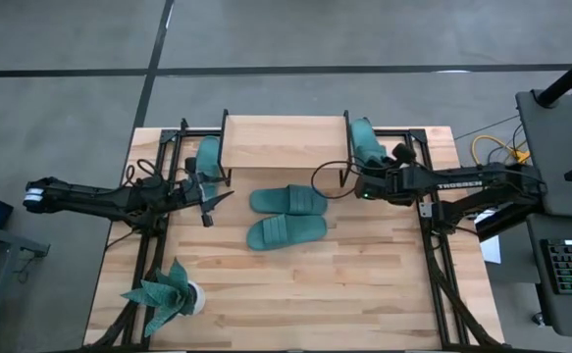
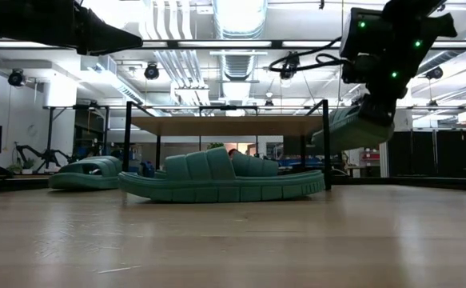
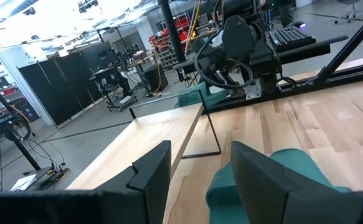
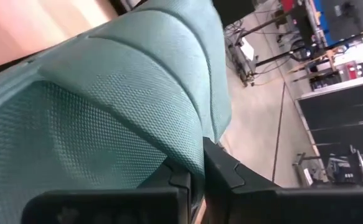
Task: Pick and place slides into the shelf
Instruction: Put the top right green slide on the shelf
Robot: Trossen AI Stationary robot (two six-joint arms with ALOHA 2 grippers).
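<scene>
At the near edge of the counter (image 1: 295,294) I see a plant (image 1: 166,294) in a white pot, on the left. Past it, mid-counter, two slides lie flat and side by side, the near slide (image 1: 286,231) just in front of the far slide (image 1: 287,199), close together; whether they touch I cannot tell. To their left my left gripper (image 1: 210,199) hangs above the counter with its fingers (image 3: 151,175) apart and nothing between them. Just beyond it a third slide (image 1: 207,156) rests by the left end of the shelf (image 1: 286,142). On the right, my right gripper (image 1: 369,169) is clamped on a fourth slide (image 1: 365,138), fingers pinching the edge of its strap. In the low view that slide hangs tilted, clear of the counter, at the shelf's right legs and about level with the plank. The shelf stands at the far side of the counter, its plank bare.
</scene>
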